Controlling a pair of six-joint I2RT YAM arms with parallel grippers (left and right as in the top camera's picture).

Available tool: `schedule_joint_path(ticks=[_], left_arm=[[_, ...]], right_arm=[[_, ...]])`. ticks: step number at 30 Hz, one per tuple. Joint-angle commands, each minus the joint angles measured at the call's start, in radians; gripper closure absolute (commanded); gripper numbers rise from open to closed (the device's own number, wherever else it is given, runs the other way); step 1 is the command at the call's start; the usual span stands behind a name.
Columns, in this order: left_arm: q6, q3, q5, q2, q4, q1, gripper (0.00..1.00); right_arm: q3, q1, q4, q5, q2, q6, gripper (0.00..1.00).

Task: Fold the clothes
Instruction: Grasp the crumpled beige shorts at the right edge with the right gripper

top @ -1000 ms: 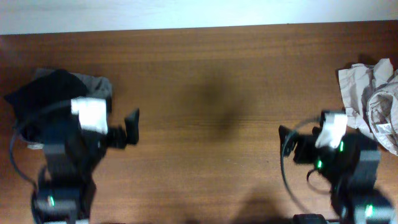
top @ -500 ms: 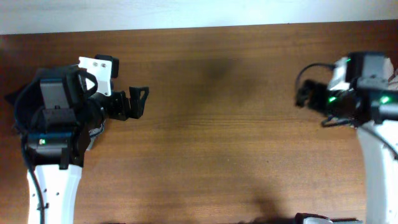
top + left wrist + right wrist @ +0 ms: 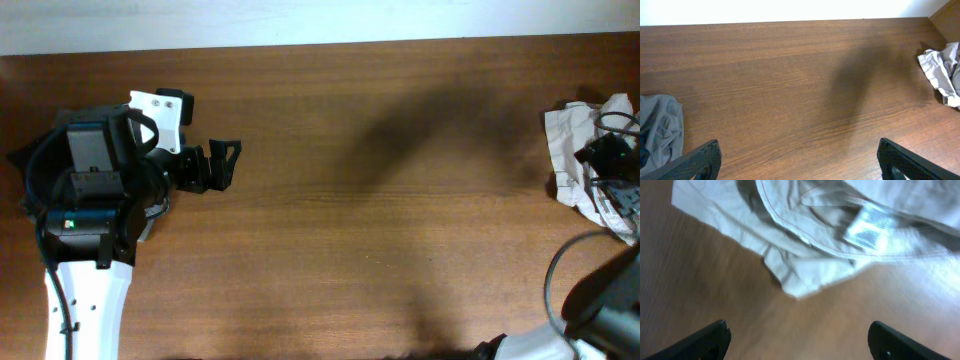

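Currently pickup is still to come: shorts are bunched at the table's right edge. Right gripper is held over them, spread and empty. Left gripper is spread too. Next, an edge must be pinched.

Shorts on table at far right; cloth at far left.

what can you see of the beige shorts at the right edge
The shorts are pale beige, cotton-like, crumpled in a heap at the far right edge of the table. Stitched seams and a white sewn-in label show, so part lies inside out. They rest on the wood; the right pincer hangs open above them, gripping nothing.
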Motion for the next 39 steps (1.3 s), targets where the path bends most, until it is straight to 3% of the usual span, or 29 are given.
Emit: schedule_joint_path(ticks=[1, 6, 14, 20, 26, 28, 29, 30, 32, 39], left_arm=[[-0.003, 0.015, 0.011, 0.000, 0.001, -0.004, 0.01], [-0.003, 0.015, 0.011, 0.000, -0.013, -0.004, 0.01], [-0.003, 0.015, 0.011, 0.000, -0.013, -0.004, 0.01], [0.005, 0.015, 0.006, 0.000, -0.013, -0.004, 0.01], [0.013, 0.015, 0.006, 0.000, -0.010, -0.004, 0.01], [0.013, 0.015, 0.006, 0.000, -0.010, -0.004, 0.01], [0.013, 0.015, 0.006, 0.000, -0.010, -0.004, 0.01], [0.013, 0.015, 0.006, 0.000, -0.010, -0.004, 0.01], [0.013, 0.015, 0.006, 0.000, -0.009, -0.004, 0.01], [0.013, 0.015, 0.007, 0.000, -0.005, -0.004, 0.01]], right_arm=[[0.013, 0.008, 0.105, -0.003, 0.087, -0.011, 0.08], [0.013, 0.008, 0.268, -0.003, 0.150, -0.144, 0.11], [0.012, 0.008, 0.351, 0.001, 0.214, -0.161, 0.17], [0.012, 0.008, 0.404, 0.054, 0.276, -0.160, 0.38], [0.013, 0.008, 0.455, 0.055, 0.276, -0.161, 0.51], [0.013, 0.008, 0.459, 0.063, 0.276, -0.161, 0.63], [0.013, 0.008, 0.462, 0.072, 0.276, -0.161, 0.77], [0.013, 0.008, 0.462, 0.077, 0.276, -0.161, 0.86], [0.013, 0.008, 0.459, 0.080, 0.276, -0.162, 0.96], [0.025, 0.021, 0.434, -0.136, 0.167, -0.161, 0.96]])
